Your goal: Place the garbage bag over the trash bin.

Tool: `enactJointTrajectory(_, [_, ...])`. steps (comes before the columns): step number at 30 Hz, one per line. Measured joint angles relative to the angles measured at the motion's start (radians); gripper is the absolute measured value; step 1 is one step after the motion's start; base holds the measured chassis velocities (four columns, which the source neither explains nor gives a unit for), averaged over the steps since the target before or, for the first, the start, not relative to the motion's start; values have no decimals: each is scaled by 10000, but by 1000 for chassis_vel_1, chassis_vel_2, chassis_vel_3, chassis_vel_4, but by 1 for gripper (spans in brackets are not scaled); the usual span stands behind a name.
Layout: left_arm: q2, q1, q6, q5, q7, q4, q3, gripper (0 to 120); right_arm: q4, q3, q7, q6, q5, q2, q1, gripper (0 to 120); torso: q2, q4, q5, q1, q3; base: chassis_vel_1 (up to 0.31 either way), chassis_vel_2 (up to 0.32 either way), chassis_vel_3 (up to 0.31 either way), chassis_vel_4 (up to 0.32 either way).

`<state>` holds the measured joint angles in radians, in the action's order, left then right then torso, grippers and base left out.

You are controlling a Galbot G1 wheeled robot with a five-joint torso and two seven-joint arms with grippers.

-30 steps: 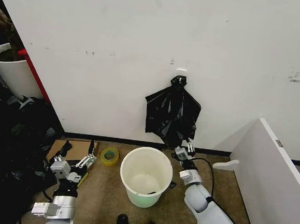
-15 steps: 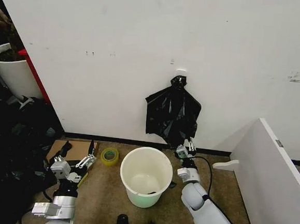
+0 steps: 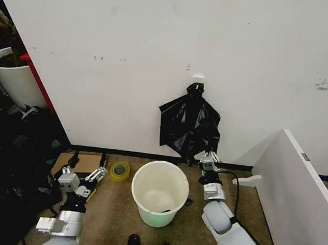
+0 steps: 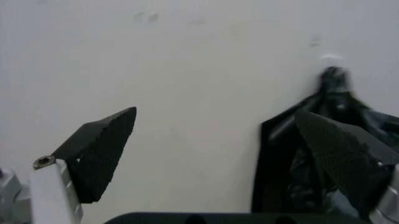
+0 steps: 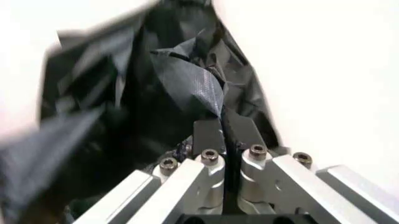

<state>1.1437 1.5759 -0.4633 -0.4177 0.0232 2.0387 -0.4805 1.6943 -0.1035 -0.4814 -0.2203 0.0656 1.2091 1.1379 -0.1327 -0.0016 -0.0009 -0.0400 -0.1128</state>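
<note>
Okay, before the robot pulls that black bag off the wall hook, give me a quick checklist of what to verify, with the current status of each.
1. Right gripper shut on the thin glossy black plastic garbage bag: ok, the right wrist view shows a fold pinched between the closed fingers.
2. Bag on its white wall hook: ok, its knotted top hangs there.
3. Round cream-white plastic trash bin upright, mouth open: ok, it stands on the floor below the bag.
4. Left gripper open and apart from the bin: ok, raised well above the floor.
5. Pinch firm enough to pull: cannot tell.
</note>
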Motion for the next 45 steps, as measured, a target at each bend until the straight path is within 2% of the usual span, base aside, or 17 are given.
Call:
enactJointTrajectory(2, [-718, -533, -168, -304, -519, -326, 101, 100, 471, -1, 136, -155, -562, -70, 182, 0, 0, -2, 1, 0, 0, 0, 0, 0, 0])
enactJointTrajectory(3, [-1297, -950, -305, -574, -1007, -639, 165, 100, 683, -12, 299, -322, -847, -90, 292, 0, 0, -3, 4, 0, 0, 0, 0, 0, 0])
enactJointTrajectory(4, [-1499, -1087, -351, -664, -1188, -760, 191, 100, 726, -19, 360, -383, -902, -91, 319, 0, 0, -3, 4, 0, 0, 0, 0, 0, 0])
enactJointTrajectory(5, [-2016, -1470, -466, -835, -1739, -1182, 269, 100, 808, -50, 585, -621, -1015, -89, 402, 0, 0, -2, 3, 0, 0, 0, 0, 0, 0])
enactJointTrajectory(6, [-2016, -1470, -466, -835, -1739, -1182, 269, 100, 808, -50, 585, -621, -1015, -89, 402, 0, 0, -2, 3, 0, 0, 0, 0, 0, 0])
enactJointTrajectory(10, [-2922, -2690, -533, -895, -3082, -2497, 787, 100, 850, -85, 1055, -1156, -1113, -3, 484, 0, 0, 2, 4, 0, -1, 0, 0, 0, 0])
enactJointTrajectory(12, [-3112, -3355, -537, -864, -3715, -3076, 1247, 100, 852, -73, 1240, -1336, -1216, 42, 483, 0, 0, 2, 2, 0, -1, 0, 0, 0, 0])
enactJointTrajectory(14, [-3119, -3396, -537, -860, -3753, -3108, 1278, 100, 852, -72, 1251, -1346, -1221, 45, 482, 0, 0, 2, 2, 0, -2, 0, 0, 0, 0])
enactJointTrajectory(15, [-3183, -4080, -540, -811, -4393, -3615, 1810, 100, 837, -46, 1418, -1501, -1271, 84, 456, 0, 0, 1, 2, -1, -2, 0, 0, 0, 0])
enactJointTrajectory(18, [-3054, -5512, -542, -720, -5248, -4581, 3032, 100, 721, 34, 1751, -1784, -1301, 175, 344, 0, 1, 0, 6, 0, -2, 0, 0, 0, 0])
enactJointTrajectory(22, [-2414, -6929, -523, -619, -5284, -5739, 4407, 100, 639, 91, 1890, -1856, -1292, 273, 249, 0, 1, -3, 3, -1, -3, 0, 0, 0, 0])
enactJointTrajectory(23, [-2414, -6929, -523, -619, -5284, -5739, 4407, 100, 639, 91, 1890, -1856, -1292, 273, 249, 0, 1, -3, 3, -1, -3, 0, 0, 0, 0])
enactJointTrajectory(26, [-1929, -7818, -490, -478, -5139, -6548, 5094, 100, 559, 89, 2012, -1919, -1176, 321, 208, 0, 1, -2, 3, -1, -3, 0, 0, 0, 0])
enactJointTrajectory(29, [-1673, -8419, -528, -117, -5042, -7074, 5330, 100, 419, 58, 2082, -2011, -939, 401, 183, 0, 1, -2, 5, -2, -3, 0, 0, 0, 0])
enactJointTrajectory(36, [-1732, -8912, -550, -442, -5449, -7179, 5365, 100, 126, -59, 2125, -2167, -656, 495, 141, 0, 1, 3, 6, -1, -2, 0, 0, 0, 0])
enactJointTrajectory(41, [-1514, -9224, -548, -341, -5498, -7440, 5602, 100, 76, -101, 2134, -2245, -623, 483, 130, 0, 1, 0, 6, -1, -1, 0, 0, 0, 0])
enactJointTrajectory(45, [-1024, -9362, -546, 986, -5167, -7878, 5870, 100, 140, -115, 2161, -2301, -535, 495, 174, 0, 1, -1, 6, -1, -1, 0, 0, 0, 0])
